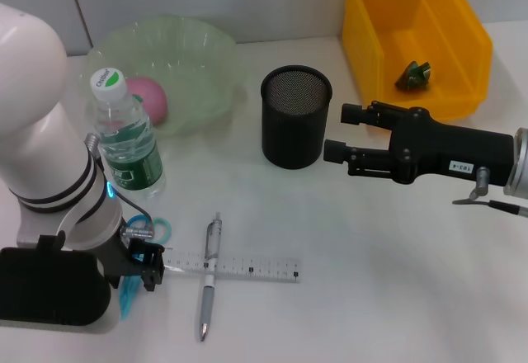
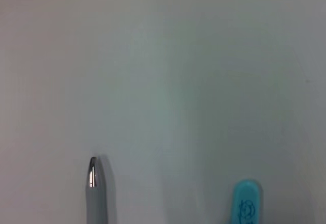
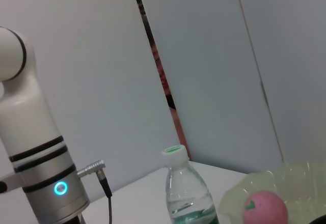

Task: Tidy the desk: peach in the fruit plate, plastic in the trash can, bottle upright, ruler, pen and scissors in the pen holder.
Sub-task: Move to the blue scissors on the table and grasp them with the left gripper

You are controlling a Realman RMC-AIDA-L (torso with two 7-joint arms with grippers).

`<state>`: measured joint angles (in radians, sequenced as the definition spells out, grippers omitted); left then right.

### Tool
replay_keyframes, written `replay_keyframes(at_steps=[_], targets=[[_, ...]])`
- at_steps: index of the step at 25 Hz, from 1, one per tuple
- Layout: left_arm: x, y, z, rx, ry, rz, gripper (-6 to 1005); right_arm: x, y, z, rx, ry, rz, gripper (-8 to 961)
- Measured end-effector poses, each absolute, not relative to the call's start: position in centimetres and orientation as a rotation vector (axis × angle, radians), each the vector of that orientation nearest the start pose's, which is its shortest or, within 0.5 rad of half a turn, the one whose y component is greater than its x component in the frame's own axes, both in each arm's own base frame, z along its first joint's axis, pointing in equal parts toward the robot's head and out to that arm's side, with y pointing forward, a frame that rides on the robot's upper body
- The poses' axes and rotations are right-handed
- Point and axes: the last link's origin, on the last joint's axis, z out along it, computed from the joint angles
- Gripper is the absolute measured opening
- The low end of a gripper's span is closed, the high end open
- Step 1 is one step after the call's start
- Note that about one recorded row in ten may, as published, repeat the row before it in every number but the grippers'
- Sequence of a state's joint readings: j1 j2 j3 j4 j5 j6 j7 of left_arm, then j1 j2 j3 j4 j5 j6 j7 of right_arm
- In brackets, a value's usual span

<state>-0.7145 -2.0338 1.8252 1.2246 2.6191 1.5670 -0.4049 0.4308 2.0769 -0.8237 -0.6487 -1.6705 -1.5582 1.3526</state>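
The pink peach [image 1: 148, 99] lies in the pale green fruit plate [image 1: 206, 58]. In front of that plate the bottle [image 1: 124, 136] stands upright. Green plastic [image 1: 412, 76] lies in the yellow trash can [image 1: 462, 41]. A clear ruler [image 1: 247, 266] lies on the desk with the pen [image 1: 210, 276] across it. My left gripper [image 1: 142, 266] hangs low over the blue scissors [image 1: 157, 229] near the front left. In the left wrist view the pen tip [image 2: 92, 180] and a blue scissors end [image 2: 247, 206] show. My right gripper [image 1: 338, 132] is open, just right of the black mesh pen holder [image 1: 295, 115].
The white left arm [image 1: 49, 173] stands close beside the bottle. The right wrist view shows the bottle [image 3: 186, 193], the peach [image 3: 264, 207] in the fruit plate [image 3: 300, 180], and the left arm [image 3: 35, 152] against a grey wall.
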Motion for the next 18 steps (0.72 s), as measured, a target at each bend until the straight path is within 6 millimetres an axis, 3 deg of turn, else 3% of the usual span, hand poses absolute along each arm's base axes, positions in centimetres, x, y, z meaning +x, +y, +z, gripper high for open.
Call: replay_keyframes(at_steps=[18], targets=[[-18.44, 33.09, -5.31, 1.576, -1.943, -0.67, 451, 25.46, 32.09, 0.74, -2.577, 0.622, 0.983, 825]])
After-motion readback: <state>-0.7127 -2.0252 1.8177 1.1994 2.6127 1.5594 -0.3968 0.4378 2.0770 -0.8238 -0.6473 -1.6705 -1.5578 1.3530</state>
